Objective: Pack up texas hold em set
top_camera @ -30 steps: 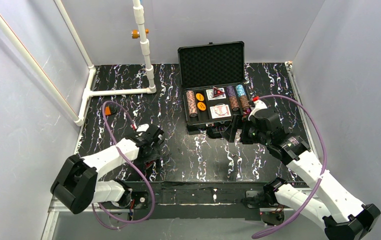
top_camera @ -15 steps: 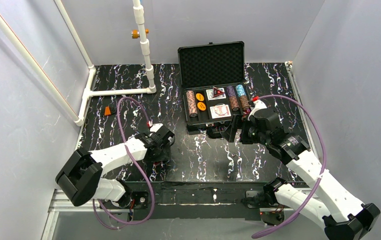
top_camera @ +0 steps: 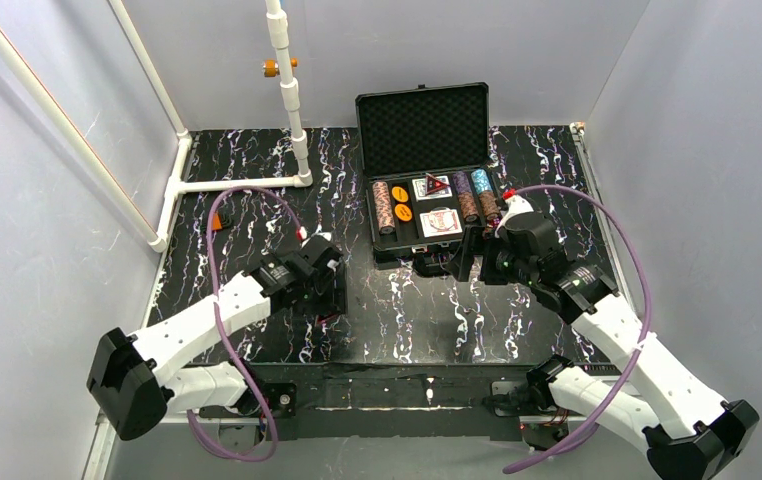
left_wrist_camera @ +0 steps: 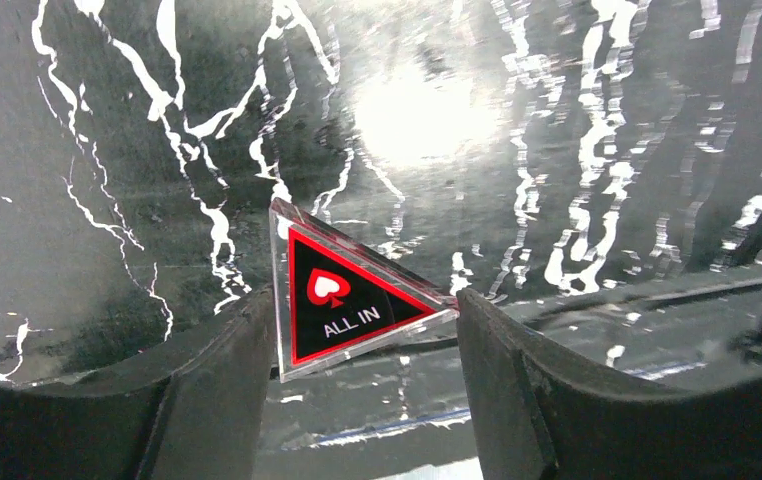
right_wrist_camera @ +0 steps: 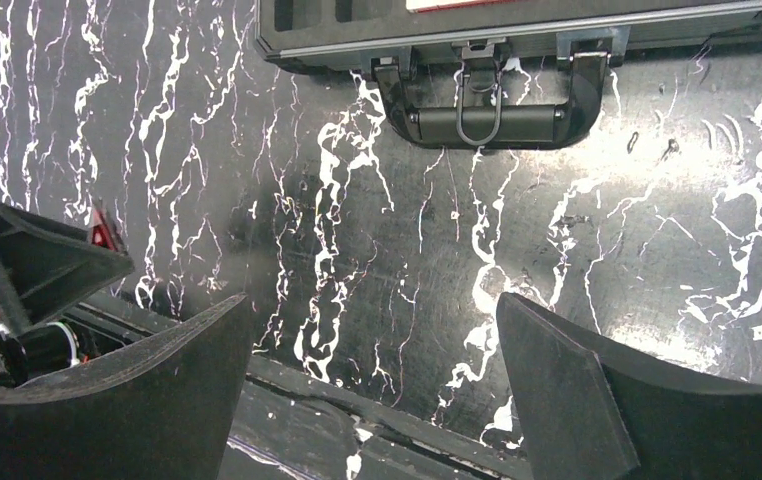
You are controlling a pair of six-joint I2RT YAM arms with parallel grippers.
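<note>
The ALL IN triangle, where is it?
Left wrist view: the ALL IN triangle is pinched in the left hand, over the table, left of the case.

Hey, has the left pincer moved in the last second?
Yes. The left pincer, gripping the ALL IN triangle, has shifted right, closer to the open black case.

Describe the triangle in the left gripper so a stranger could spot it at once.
On the black marbled table, find the left gripper, near-left of the open case. Between its fingers is a triangle, black with a red border, red spade and ALL IN; a second triangle lies in the case.
</note>
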